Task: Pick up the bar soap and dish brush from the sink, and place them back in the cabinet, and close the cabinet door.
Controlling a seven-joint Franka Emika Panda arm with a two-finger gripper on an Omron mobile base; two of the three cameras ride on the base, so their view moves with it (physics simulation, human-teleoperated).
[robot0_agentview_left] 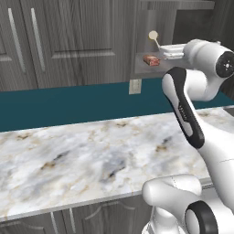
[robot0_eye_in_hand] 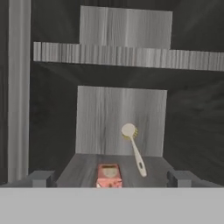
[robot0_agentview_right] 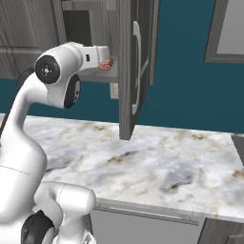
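Note:
The cabinet point(robot0_agentview_left: 141, 68) stands open, and its cabinet door point(robot0_agentview_right: 129, 71), with a silver bar handle, swings out edge-on over the counter. On the grey inner shelf lies the orange-red bar soap point(robot0_eye_in_hand: 108, 175) point(robot0_agentview_left: 151, 60) point(robot0_agentview_right: 106, 64). Behind it the dish brush point(robot0_eye_in_hand: 134, 148) point(robot0_agentview_left: 154, 37) stands tilted, cream head up against the back wall and handle end down on the shelf. My gripper point(robot0_eye_in_hand: 110, 179) point(robot0_agentview_left: 168, 52) reaches into the cabinet mouth just in front of the soap. It is open, its fingertips point(robot0_eye_in_hand: 40, 178) wide apart to either side, gripping nothing.
A marble counter point(robot0_agentview_left: 91, 155) runs below the cabinet in front of a teal wall with a pale outlet point(robot0_agentview_left: 135, 86). Closed wall cabinets point(robot0_agentview_left: 68, 41) sit to the left. An upper shelf point(robot0_eye_in_hand: 127, 56) crosses the cabinet interior above the brush.

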